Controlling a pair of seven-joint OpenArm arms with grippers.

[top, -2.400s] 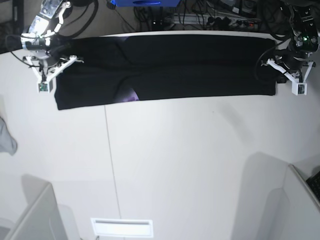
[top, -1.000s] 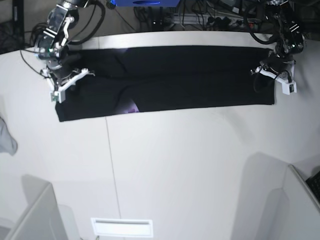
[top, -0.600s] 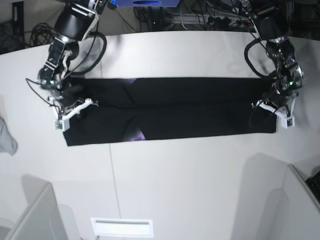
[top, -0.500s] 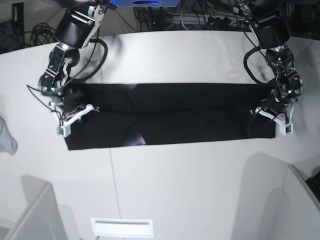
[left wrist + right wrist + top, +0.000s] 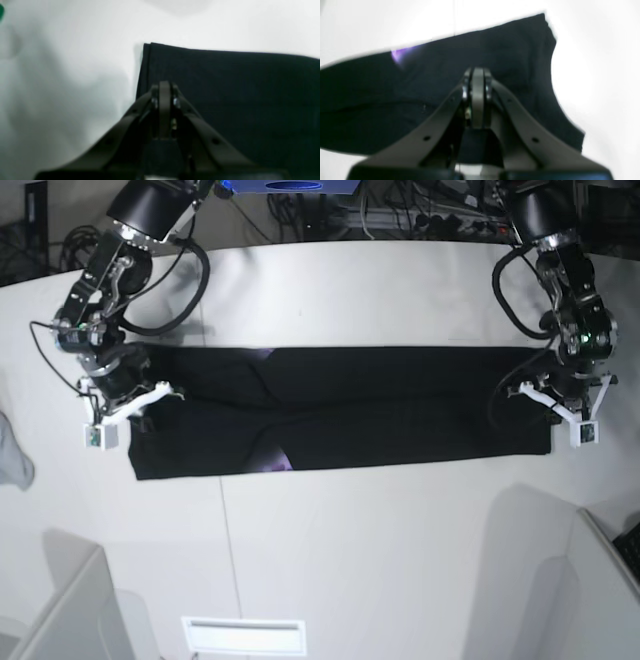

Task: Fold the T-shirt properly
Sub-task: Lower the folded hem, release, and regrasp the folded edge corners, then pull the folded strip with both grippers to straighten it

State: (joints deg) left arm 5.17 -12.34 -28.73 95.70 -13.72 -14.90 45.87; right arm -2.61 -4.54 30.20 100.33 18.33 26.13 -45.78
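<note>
The T-shirt lies folded into a long black band across the table, and a bit of its purple print peeks out at the near edge. My left gripper is shut at the band's right end. In the left wrist view its closed tips hover above the black cloth just inside the corner. My right gripper is shut at the band's left end. Its closed tips hover above the shirt near the sleeve. Neither gripper holds the cloth.
A grey cloth scrap lies at the table's left edge. Pale panels rise at the near left and near right, with a white slot between them. Cables crowd the floor behind the table.
The shirt slid from the far edge toward the table's middle, moving with both shut grippers. In the last half second it stayed put while both wrists shifted slightly outward.
</note>
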